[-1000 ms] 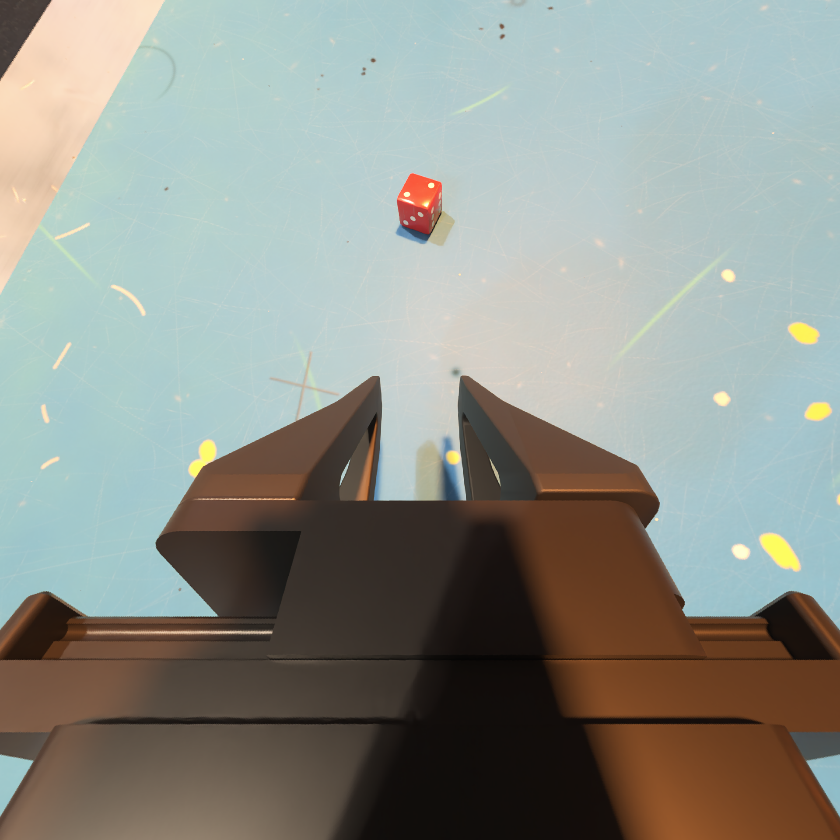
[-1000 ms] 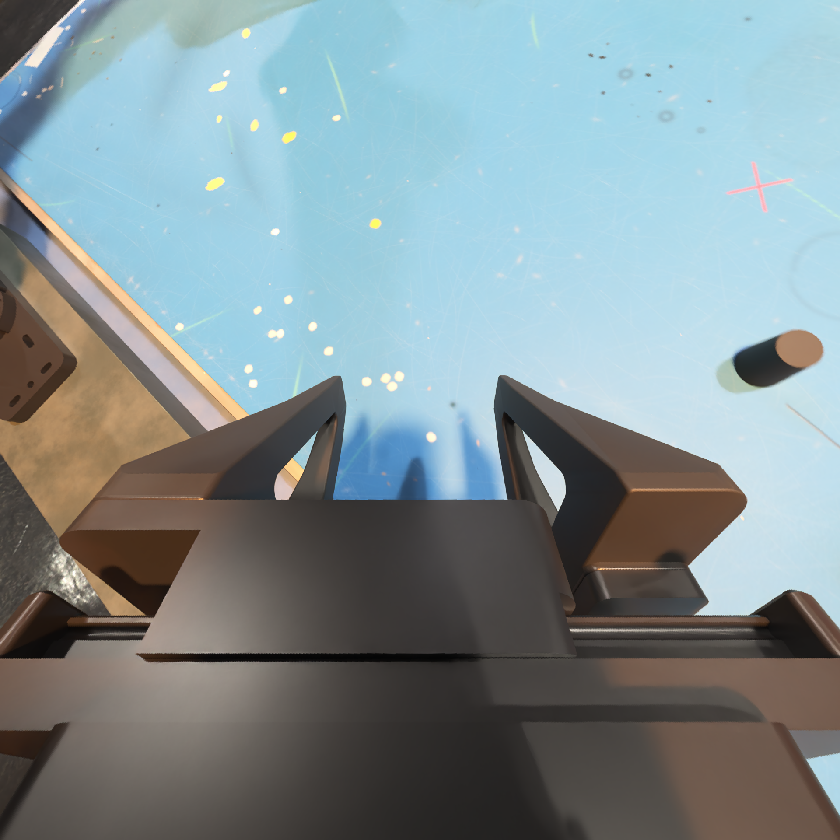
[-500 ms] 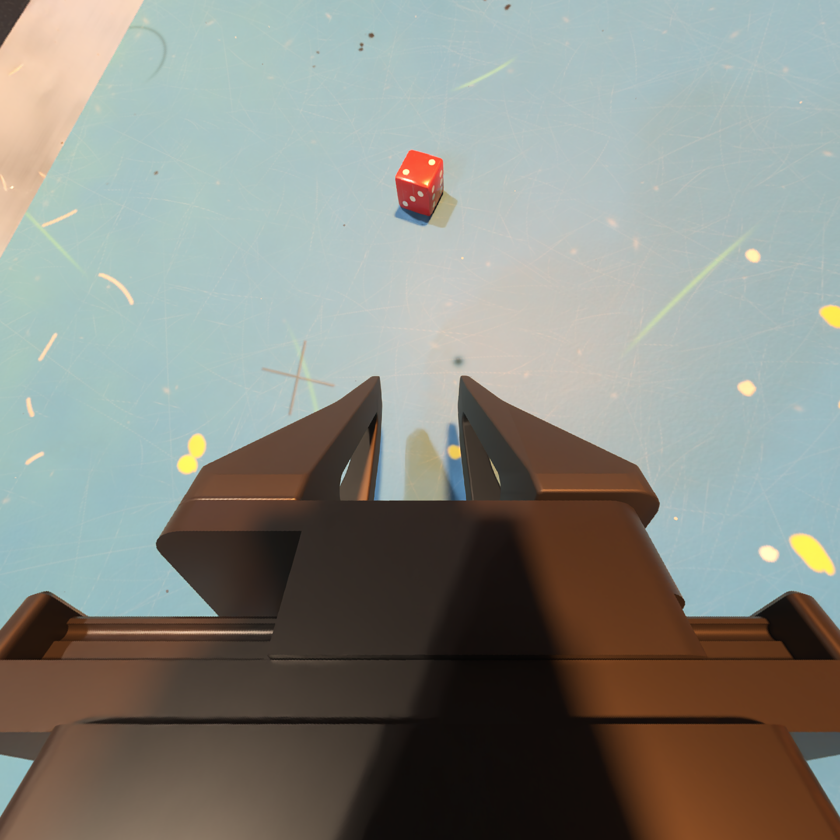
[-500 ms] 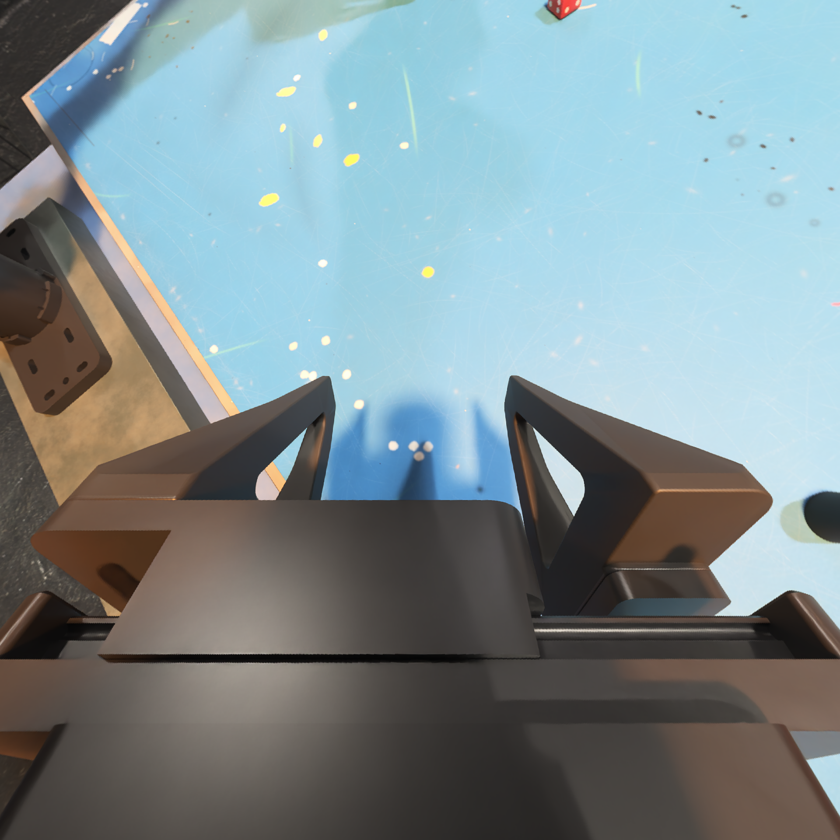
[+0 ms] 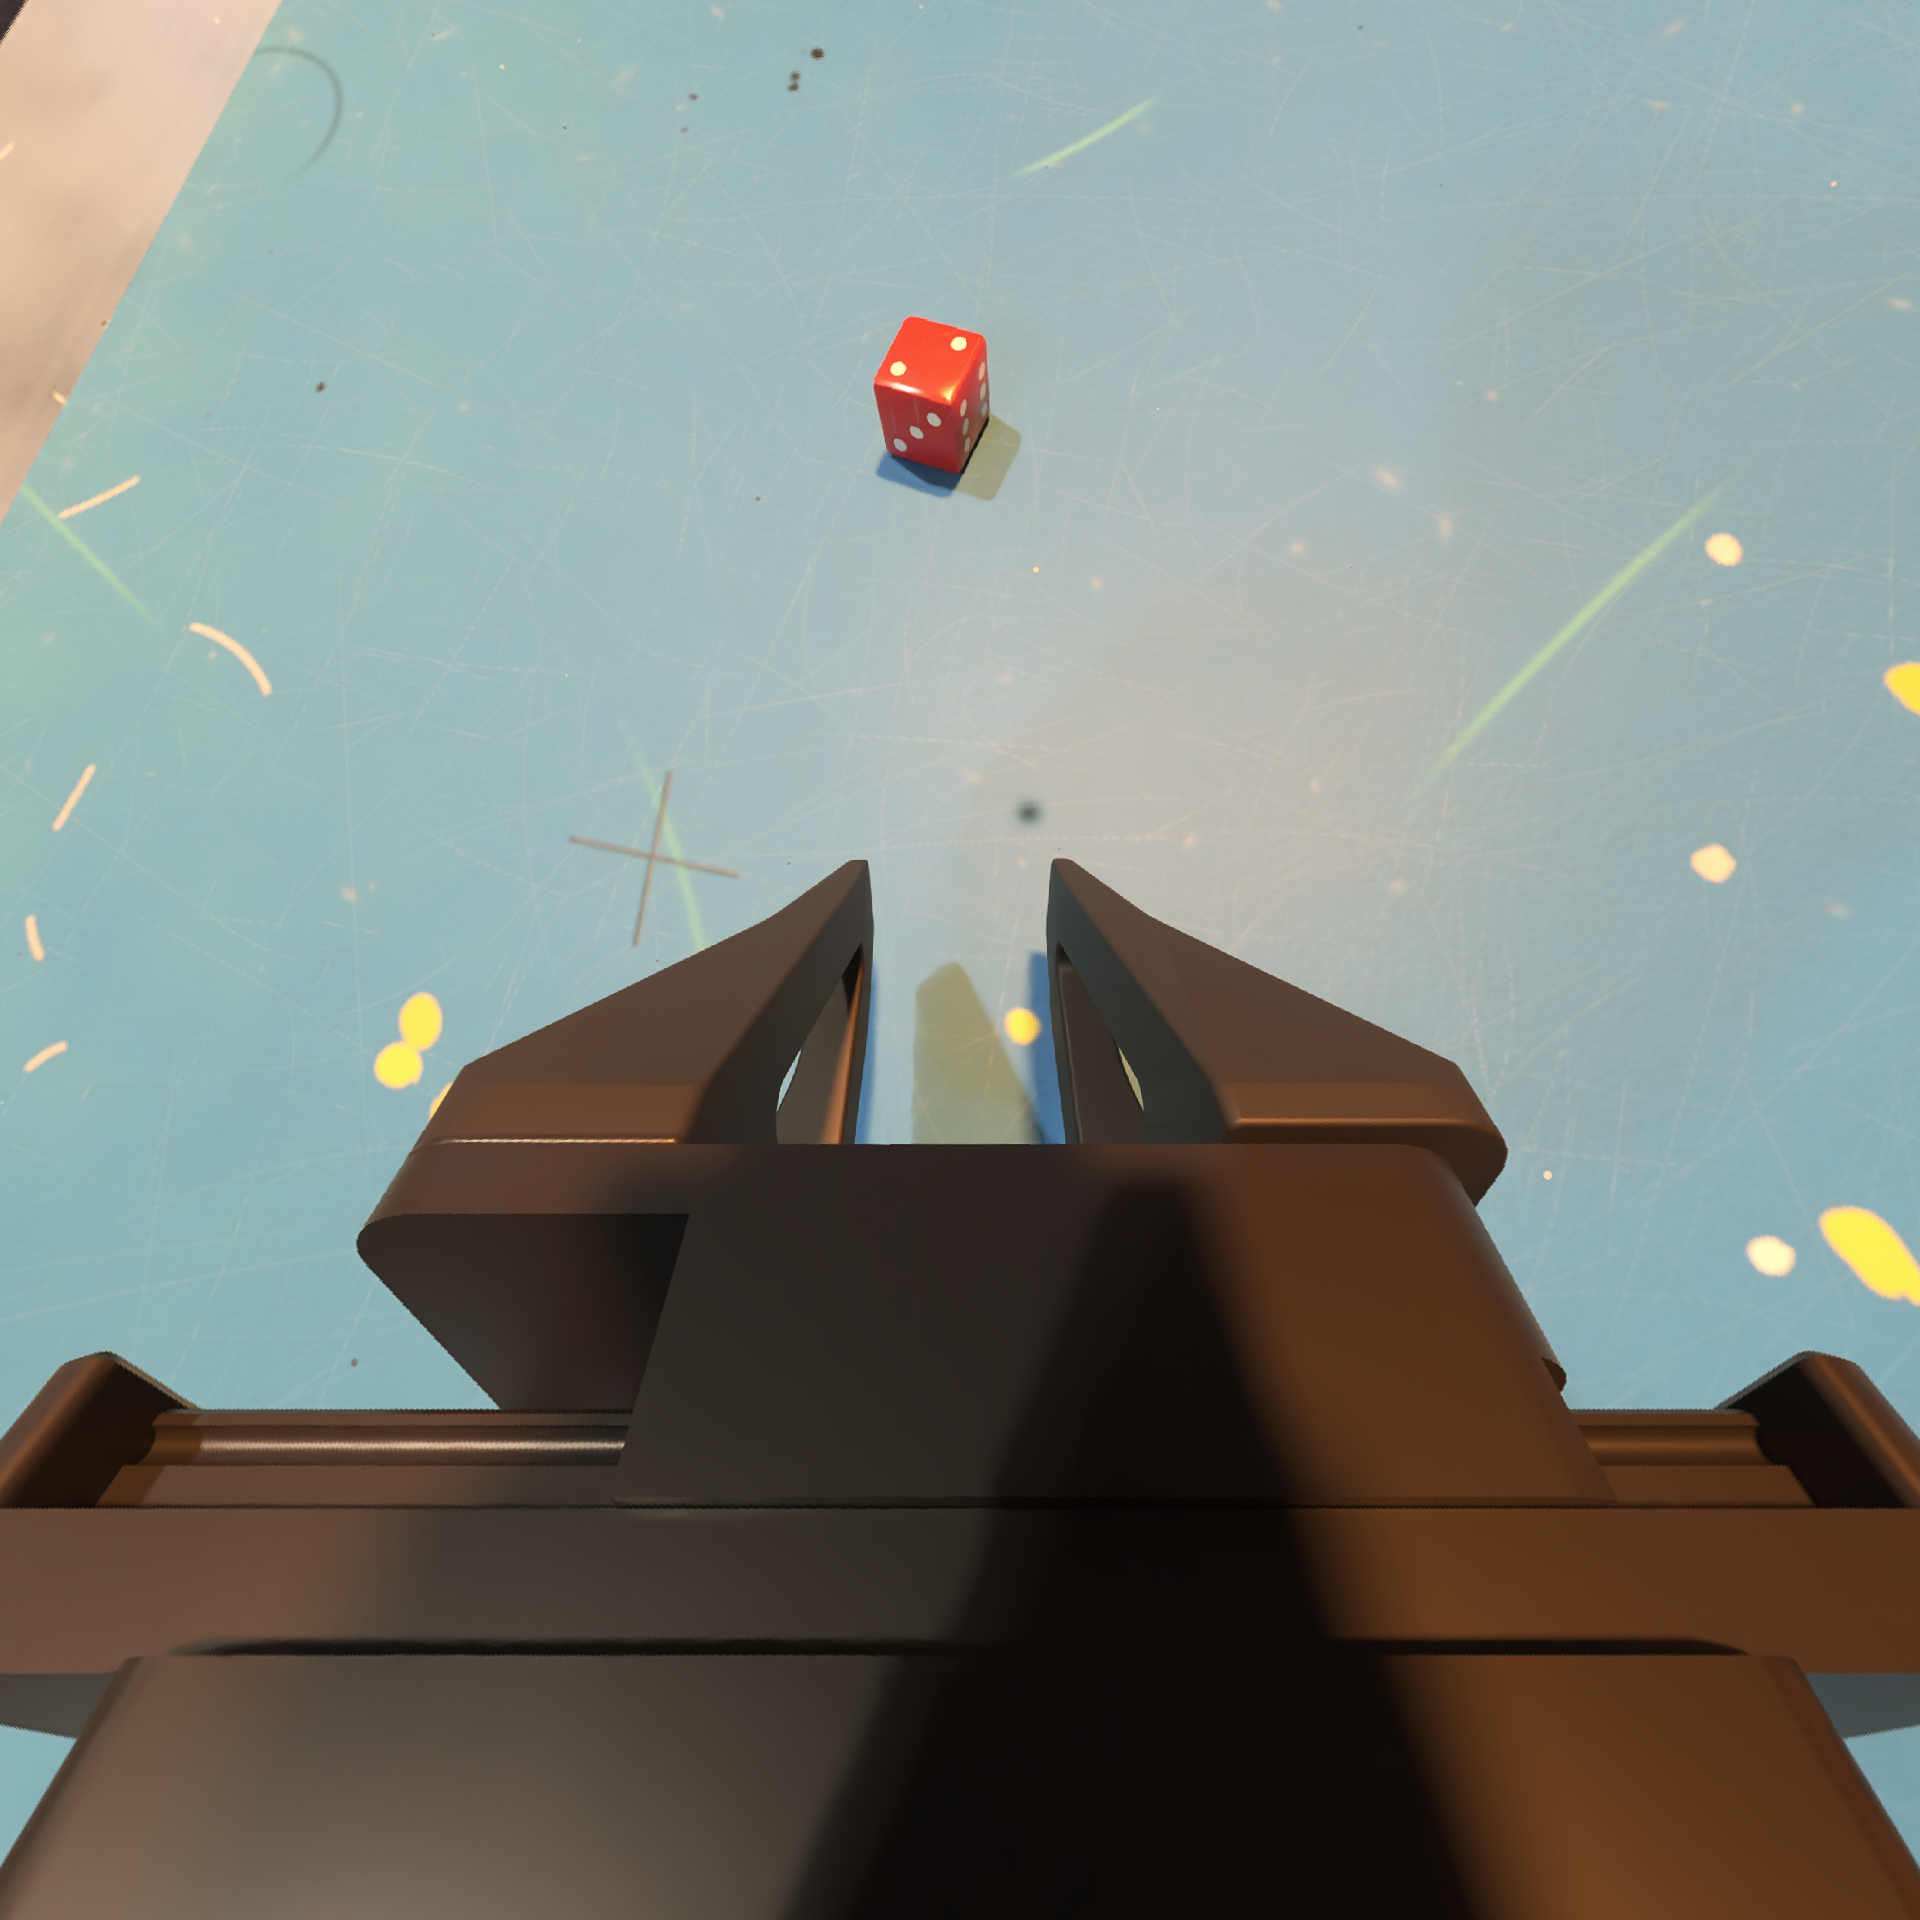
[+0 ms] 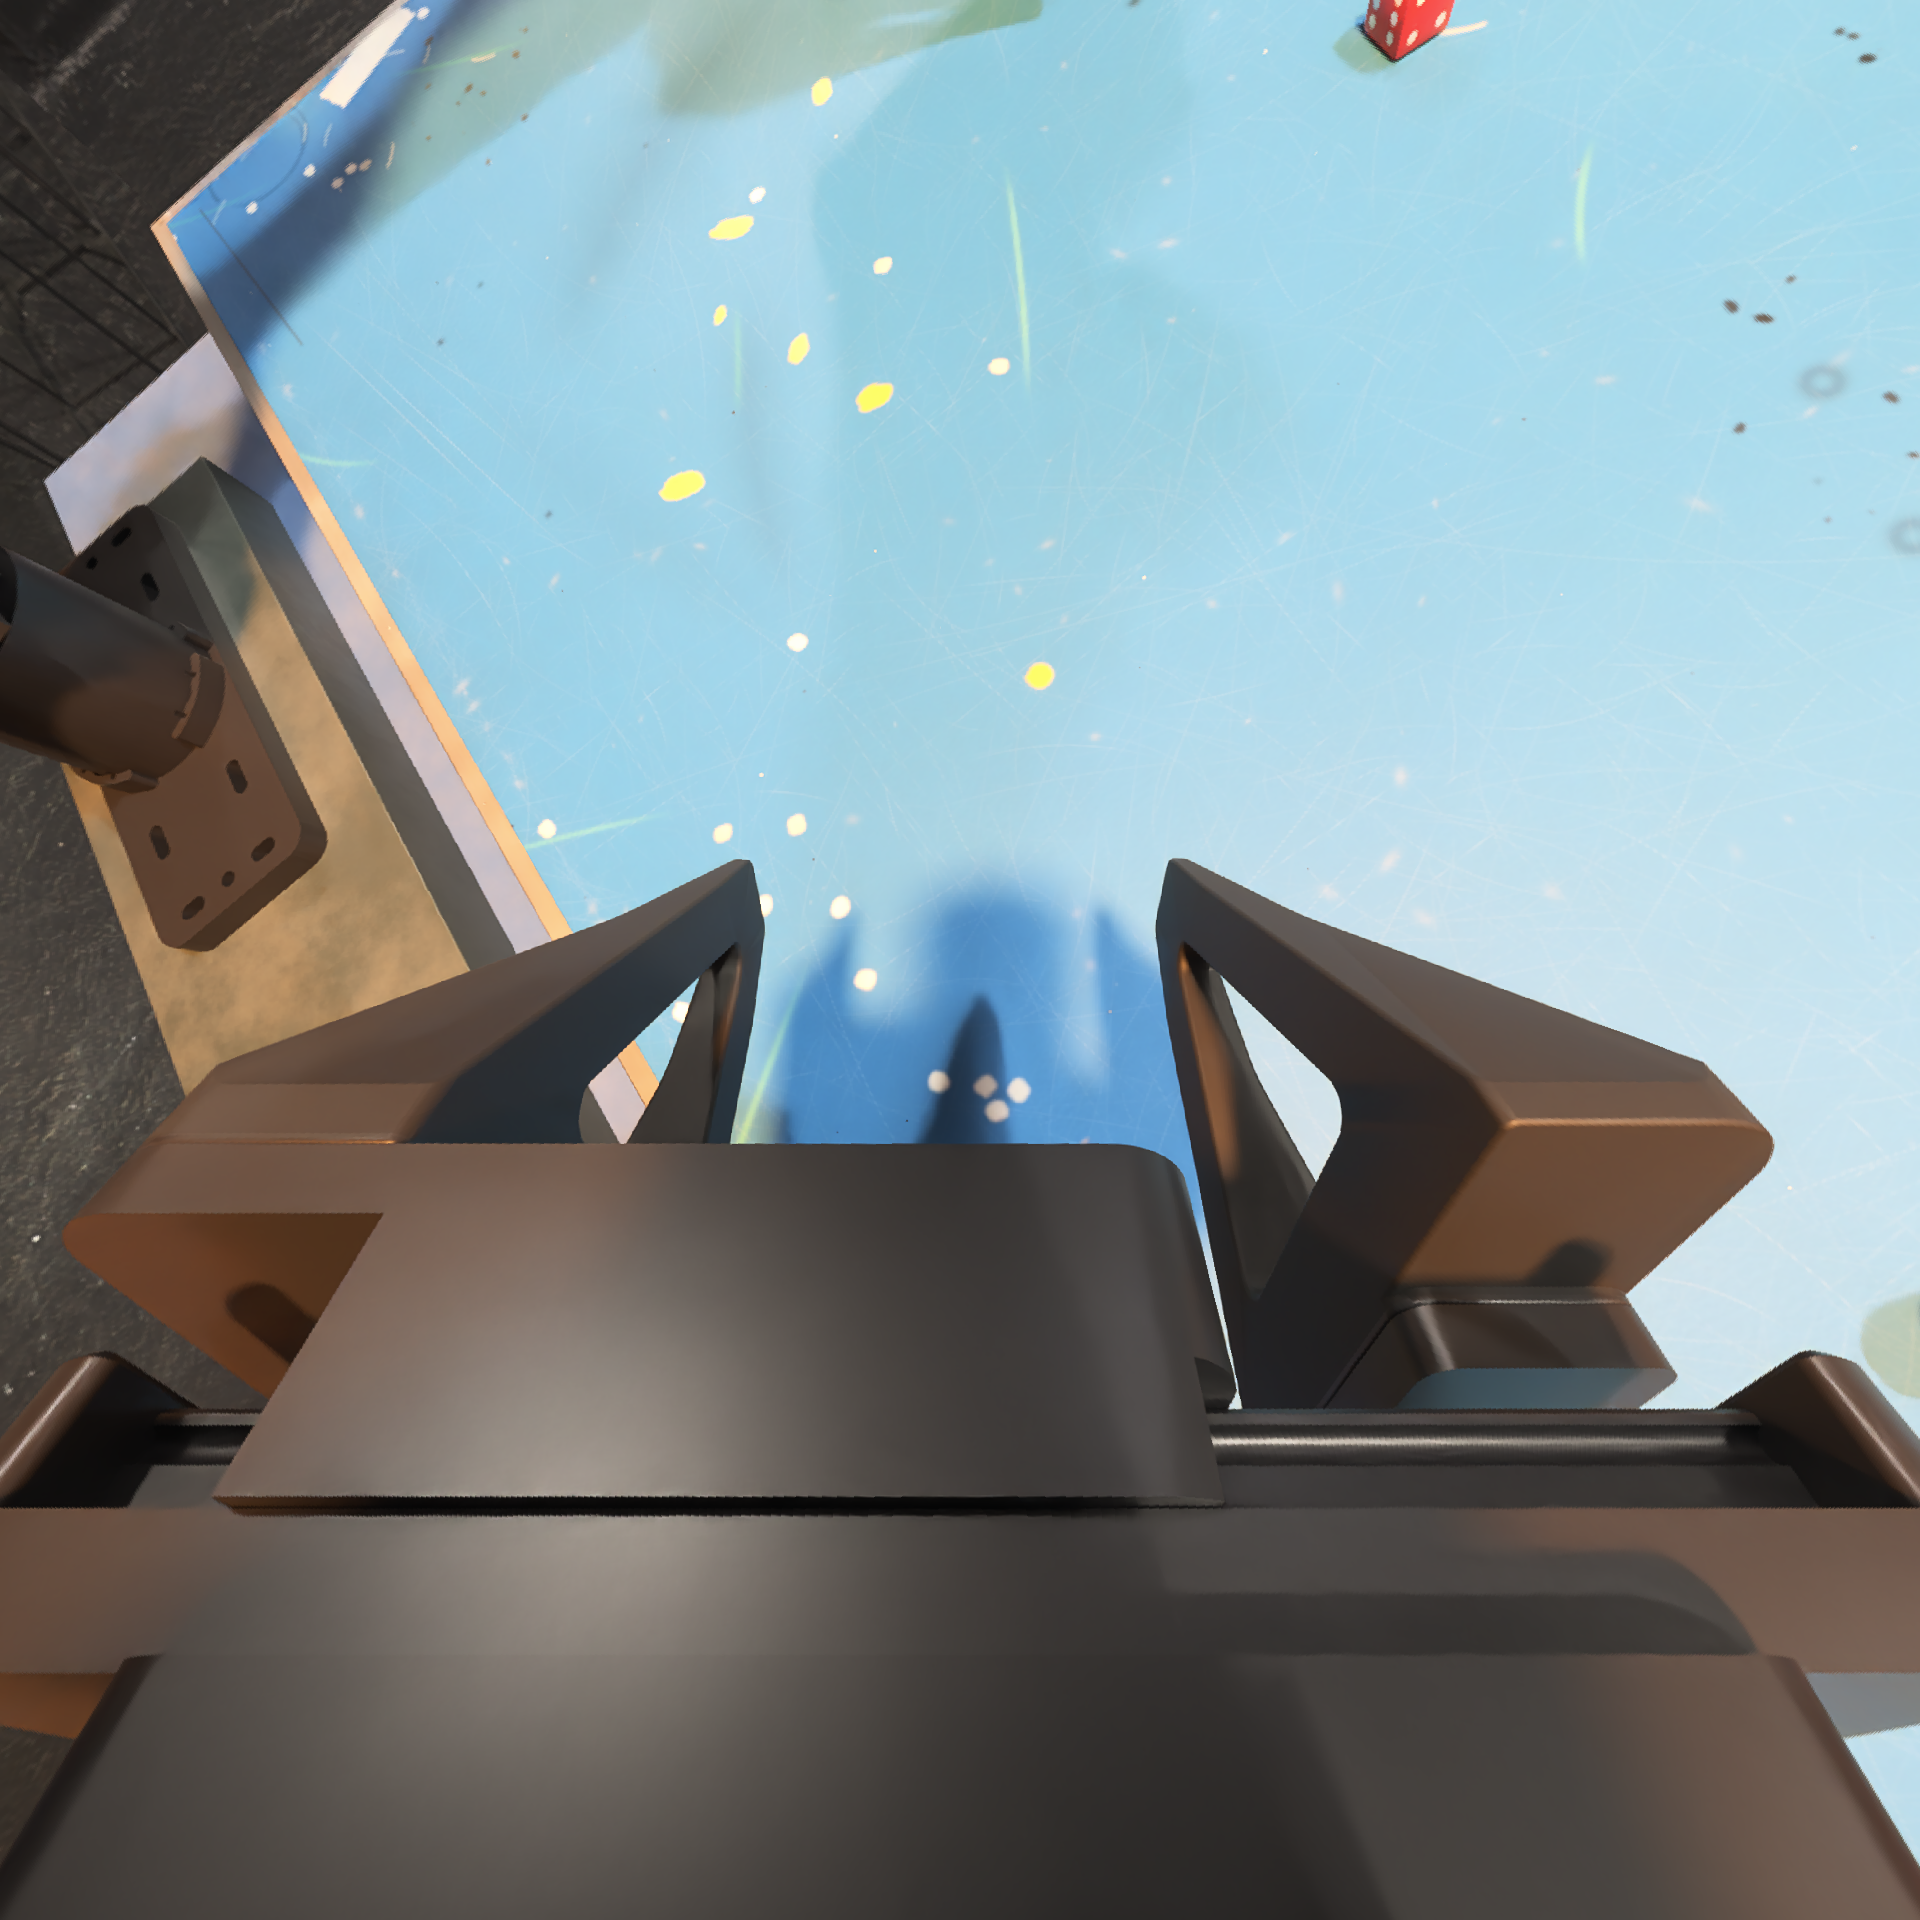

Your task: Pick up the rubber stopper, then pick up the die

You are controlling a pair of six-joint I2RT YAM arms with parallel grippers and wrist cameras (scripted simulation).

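Observation:
The die (image 5: 930, 400) is red with white pips and sits on the blue table top, straight ahead of my left gripper (image 5: 959, 873) and well beyond its fingertips. The left jaws stand a narrow gap apart with nothing between them. The die also shows in the right wrist view (image 6: 1403, 26), small at the top edge. My right gripper (image 6: 956, 868) is open wide and empty, above the table near its left edge. The rubber stopper is not in either view; only a faint greenish shadow (image 6: 1891, 1340) shows at the right edge.
The blue table top (image 6: 1351, 623) is scratched and speckled with yellow and white spots. Its edge (image 6: 416, 665) runs diagonally at the left, beyond it an arm's mounting plate (image 6: 218, 810) and dark floor. A pale strip (image 5: 94, 208) borders the table at upper left.
The right wrist view swung away from the stopper, which slid out at the lower right; the die came in at the top. The right jaws opened wider. The left gripper barely moved.

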